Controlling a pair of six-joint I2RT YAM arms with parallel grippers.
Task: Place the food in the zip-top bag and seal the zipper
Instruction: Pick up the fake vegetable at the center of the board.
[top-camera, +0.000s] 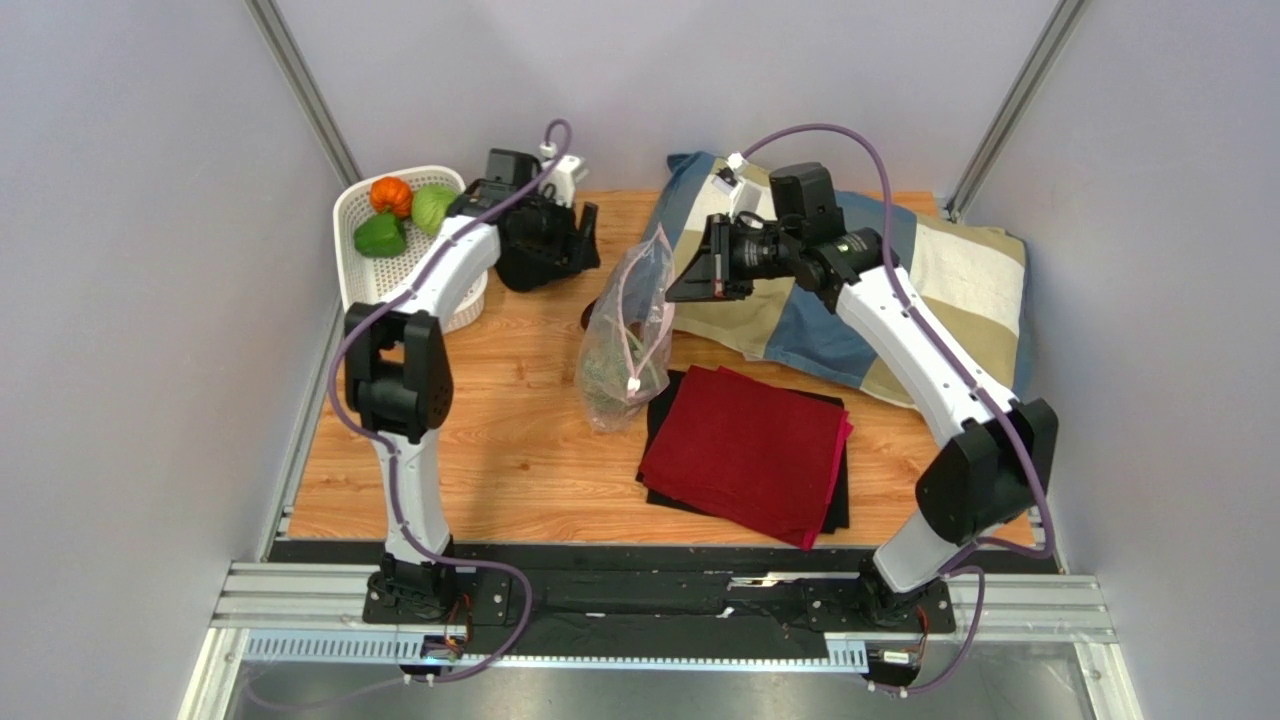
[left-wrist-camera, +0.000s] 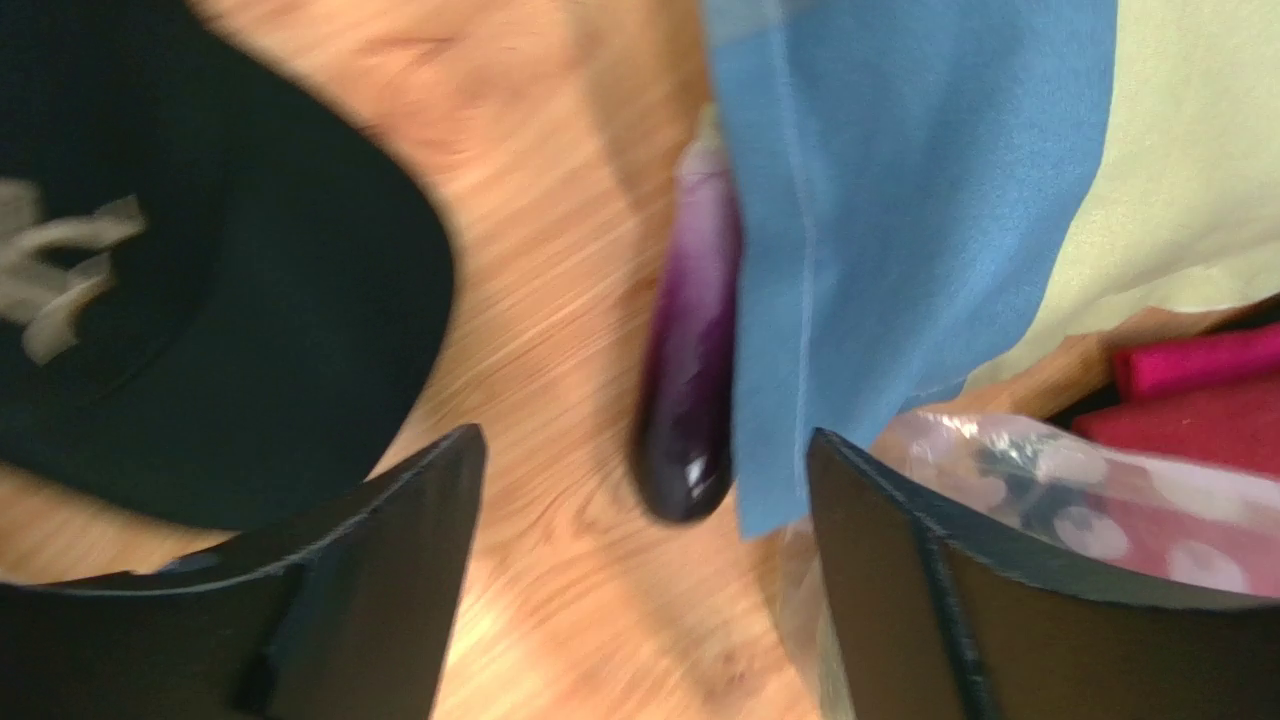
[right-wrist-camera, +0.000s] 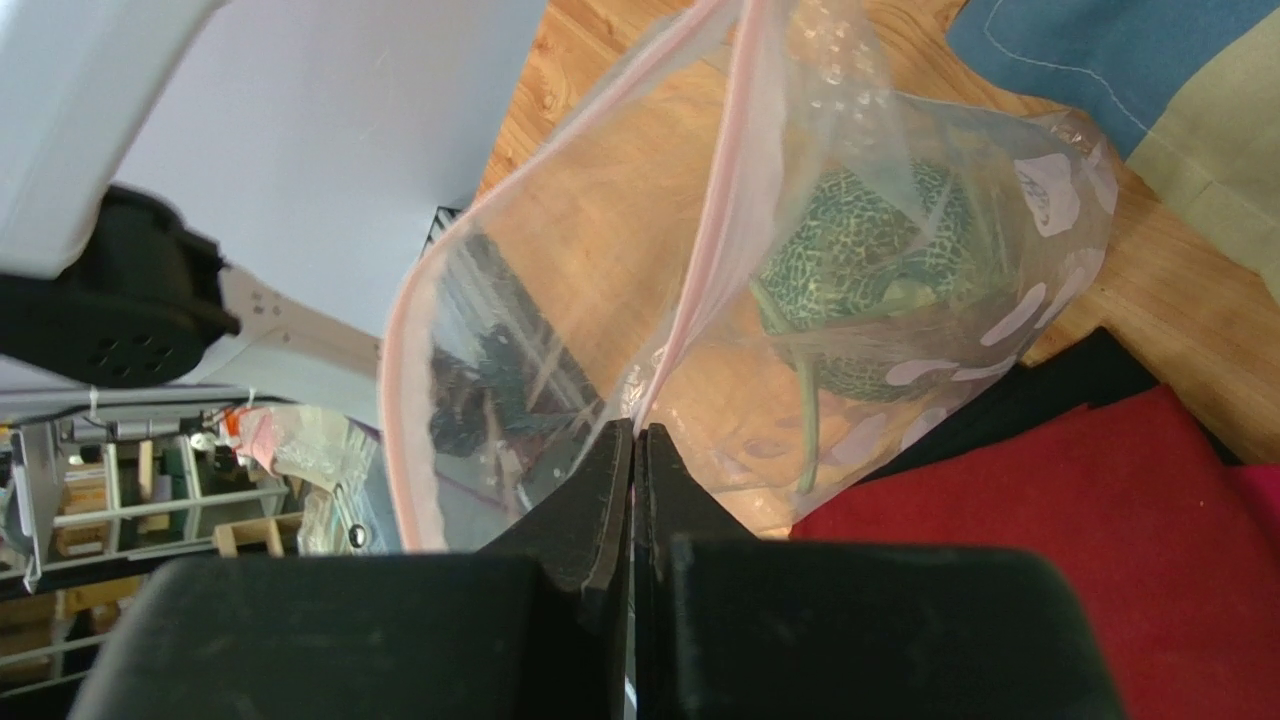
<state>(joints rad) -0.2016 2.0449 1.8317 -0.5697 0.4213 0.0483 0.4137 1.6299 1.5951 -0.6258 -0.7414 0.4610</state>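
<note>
2 grippers are showing opposite states. The right gripper (right-wrist-camera: 637, 438) is pressing its jaws fully together on the zipper (right-wrist-camera: 706, 255) of the zip-top bag (top-camera: 622, 342), holding the mouth up off the table (top-camera: 496, 435); the netted melon (right-wrist-camera: 869, 278) is lying inside. The left gripper (left-wrist-camera: 643, 443) is standing wide apart, gripping nothing, near the eggplant (left-wrist-camera: 691, 375), which is lying on the wood against the blue edge of a patchwork cloth (left-wrist-camera: 902, 195). A black cap (left-wrist-camera: 196, 285) is bearing a pale stitched emblem, too cropped to read. The pumpkin (top-camera: 391, 195), cabbage (top-camera: 434, 206) and 1 green pepper (top-camera: 379, 236) are sitting in the white basket (top-camera: 418, 282). White patches on the bag are too blurred to read.
</note>
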